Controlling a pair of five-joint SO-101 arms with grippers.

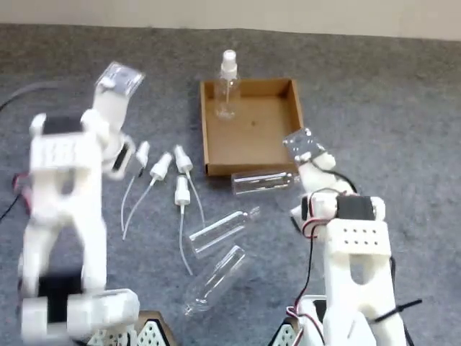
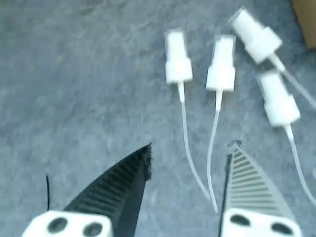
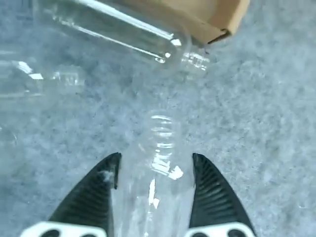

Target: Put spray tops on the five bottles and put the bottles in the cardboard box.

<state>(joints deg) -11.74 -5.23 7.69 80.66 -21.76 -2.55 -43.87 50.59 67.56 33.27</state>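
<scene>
One clear bottle with a spray top stands upright in the cardboard box. My right gripper is shut on a topless clear bottle whose neck points away from the wrist. Another bare bottle lies against the box's front edge. Two more bottles lie on the carpet. Several loose spray tops lie in a cluster. My left gripper is open well above the carpet, and the thin tubes of two tops lie below its fingers.
The grey carpet covers the whole table. The box sits at the back centre, the spray tops to its left and the lying bottle at its front. Both arm bases stand at the near edge.
</scene>
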